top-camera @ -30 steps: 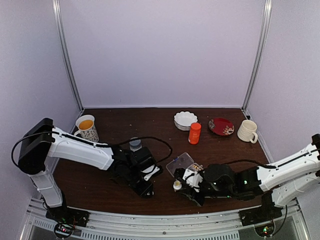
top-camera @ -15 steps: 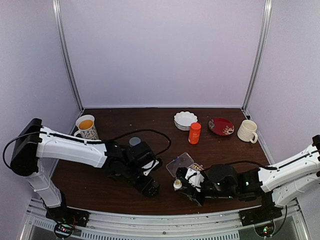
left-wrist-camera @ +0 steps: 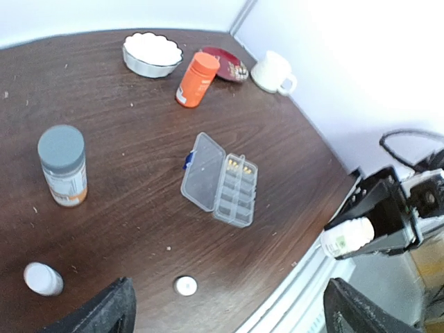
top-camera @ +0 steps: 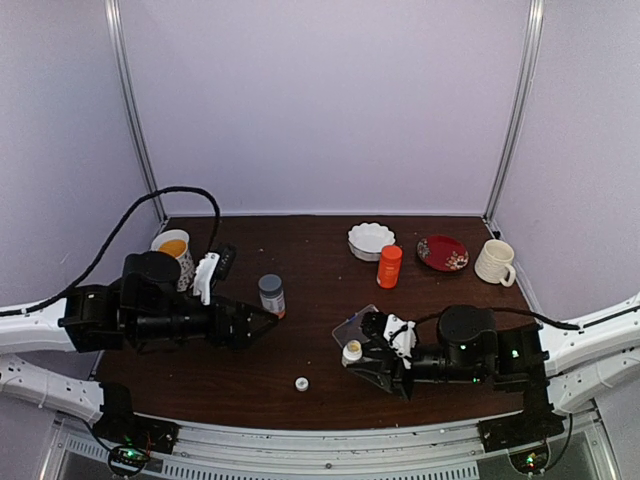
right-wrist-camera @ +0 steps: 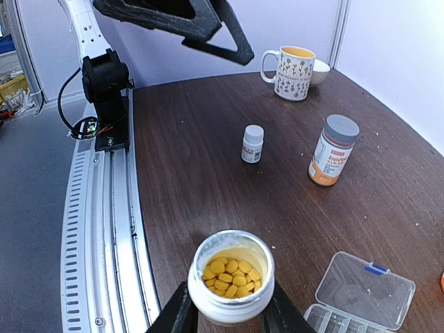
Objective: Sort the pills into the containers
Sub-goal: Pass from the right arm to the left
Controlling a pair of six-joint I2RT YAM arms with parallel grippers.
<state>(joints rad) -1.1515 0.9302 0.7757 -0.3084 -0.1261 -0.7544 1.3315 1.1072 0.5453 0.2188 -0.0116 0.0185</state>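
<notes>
Left arm [top-camera: 160, 315], stretching rightward: left pincer [left-wrist-camera: 232, 309] gaping wide. Right arm [top-camera: 490, 355], stretching leftward: right pincer [right-wrist-camera: 230, 312] clamping a white bottle [right-wrist-camera: 231, 281] between both fingers.

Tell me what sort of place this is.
Probably a robotics lab test cell: plain white panels on metal posts enclose a dark wooden table, two robot arms sit at its near edge, and a pill box and mugs look like props.

The pills [right-wrist-camera: 230, 272] are yellow, their bottle [right-wrist-camera: 232, 309] white. The pill box [left-wrist-camera: 220, 179] is clear with a blue clasp [left-wrist-camera: 187, 161], the table [left-wrist-camera: 139, 104] dark brown wood grain. The mug [right-wrist-camera: 296, 66] bears a floral print.
</notes>
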